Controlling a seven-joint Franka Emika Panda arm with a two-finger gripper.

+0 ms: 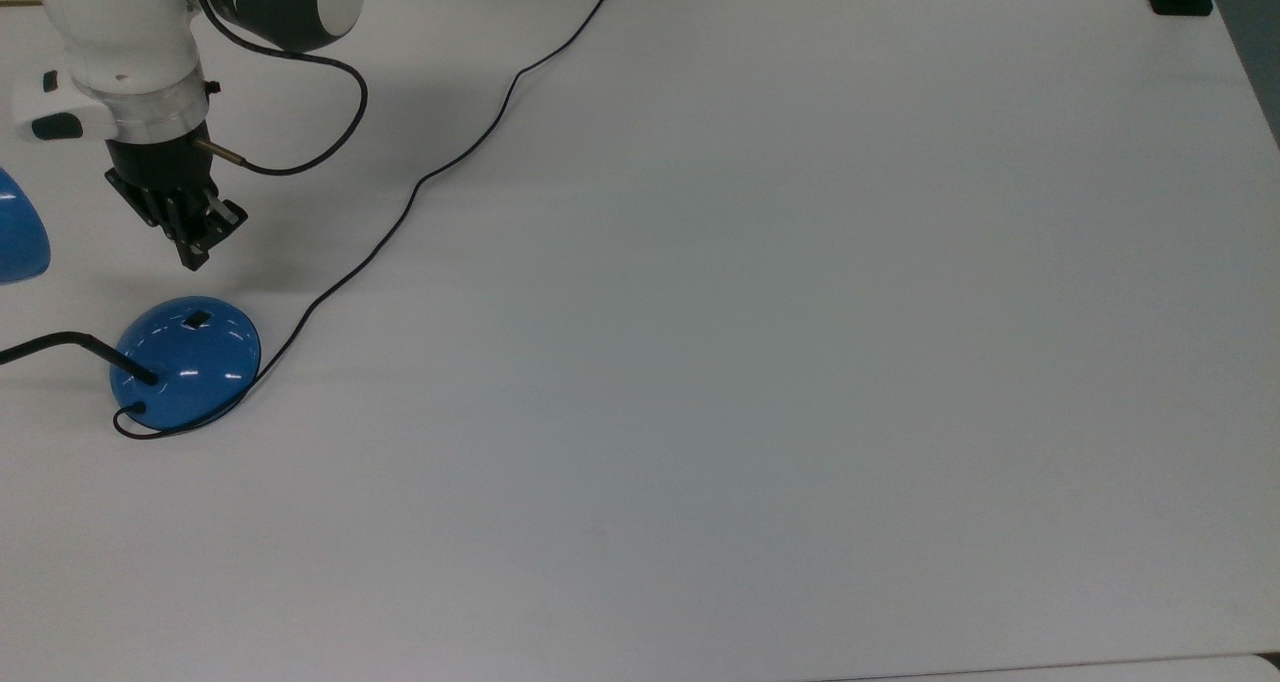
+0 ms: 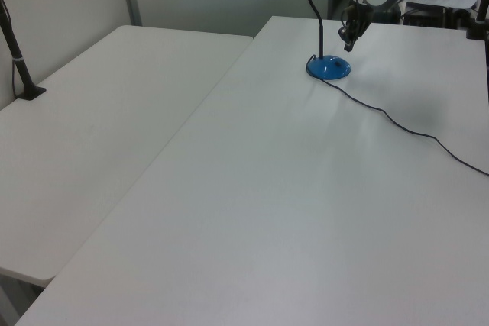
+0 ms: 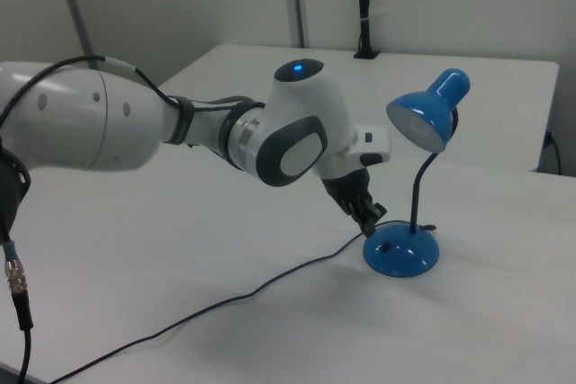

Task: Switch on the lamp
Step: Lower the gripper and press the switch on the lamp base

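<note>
Lamp: we see 1 desk lamp [image 3: 401, 250] standing upright on the white table [image 1: 760, 362], near the top view's left edge and, in the right view, on the right side of the near table.
Lamp base: a glossy blue dome [image 1: 187, 361] with bright highlights on its curve; it sits flat on the table.
Switch: 1 small black rectangle [image 1: 198, 317] on the dome's upper slope, on the side facing the gripper in the top view.
Lamp arm: thin and black [image 3: 417, 188], rising from the base's rim and bending over at the top.
Shade: blue [image 3: 430, 111], tilted, its pale inner face turned toward the right view's left; we cannot see any glow in it.
Cord: black [image 1: 420, 184], leaving the base at the arm's foot, looping round the dome's rim and running in a wavy line away across the table to its far edge in the top view.
Gripper: black [image 1: 199, 245], pointing down toward the base, hanging just above the dome on the switch side and apart from it in the top view; in the right view its tip [image 3: 369, 218] is just beside the base's upper left.
Gripper state: the 2 fingers look pressed together with nothing between them.
Robot arm: white and grey [image 3: 180, 128], reaching in from the right view's left toward the lamp.
Second table: white [image 2: 84, 135], beside the lamp's table on the left view's left.
</note>
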